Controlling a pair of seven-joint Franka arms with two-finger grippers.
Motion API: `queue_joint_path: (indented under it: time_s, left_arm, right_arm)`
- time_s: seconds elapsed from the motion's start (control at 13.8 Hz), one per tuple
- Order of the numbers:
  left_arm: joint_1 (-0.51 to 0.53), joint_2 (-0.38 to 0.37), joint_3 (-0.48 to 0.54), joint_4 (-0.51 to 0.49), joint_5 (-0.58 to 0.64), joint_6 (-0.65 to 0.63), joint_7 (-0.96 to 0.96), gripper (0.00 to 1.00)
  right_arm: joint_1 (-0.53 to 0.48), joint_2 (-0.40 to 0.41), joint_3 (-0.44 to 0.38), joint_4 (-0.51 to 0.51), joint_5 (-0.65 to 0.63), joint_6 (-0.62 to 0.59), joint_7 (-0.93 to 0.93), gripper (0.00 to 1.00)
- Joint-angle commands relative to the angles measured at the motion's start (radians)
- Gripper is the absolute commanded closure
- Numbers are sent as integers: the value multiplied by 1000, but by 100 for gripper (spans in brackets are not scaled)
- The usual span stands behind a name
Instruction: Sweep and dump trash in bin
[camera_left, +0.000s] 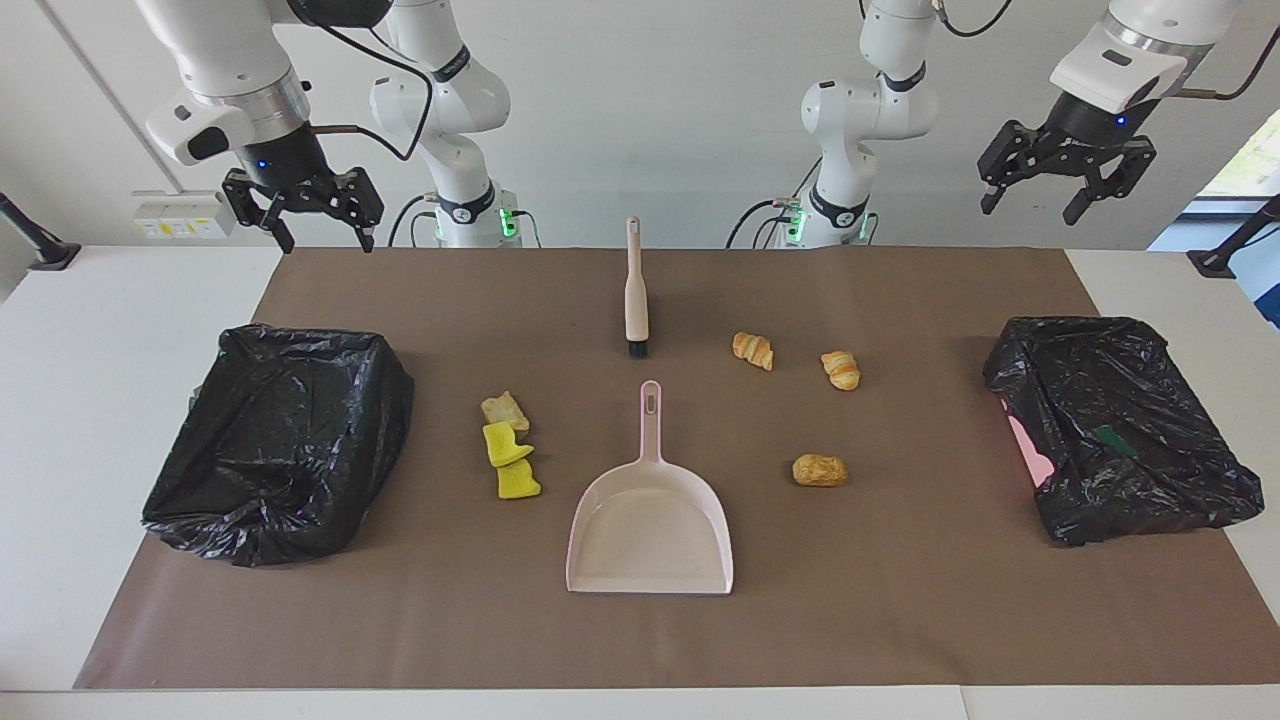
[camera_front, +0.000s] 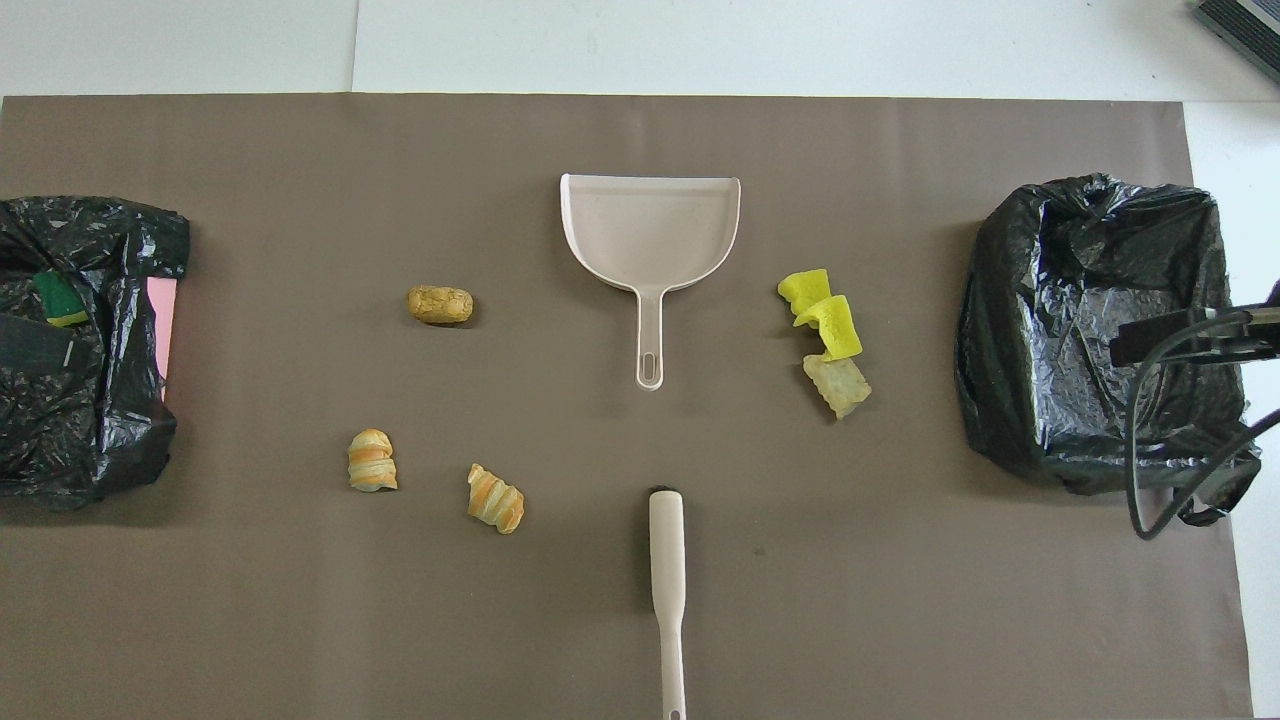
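Trash lies loose on the brown mat, sponges and bread toward the right arm's end, pastries toward the left arm's.
Both my grippers, right and left, hang released, empty; I'd take brush and dustpan by their handles first.

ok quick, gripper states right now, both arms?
Left gripper: open, holding nothing, up in the air near its end of the table.
Right gripper: open, holding nothing, raised over the table edge by its base.
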Motion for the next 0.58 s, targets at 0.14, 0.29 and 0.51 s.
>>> queue_joint_path:
  time_s: [0.14,0.29,0.51]
  left_arm:
    - [8,-11,-6,-2,12,-14,-1,0]
    - [8,-11,-6,-2,11,-14,-1,0]
    - [8,-11,-6,-2,11,-14,-1,0]
  right_arm:
    - [22,-26,6,-74,28,84,-16,0]
    - [45,-20,6,-86,28,92,22,0]
    - [59,-8,14,-103,28,153,33,0]
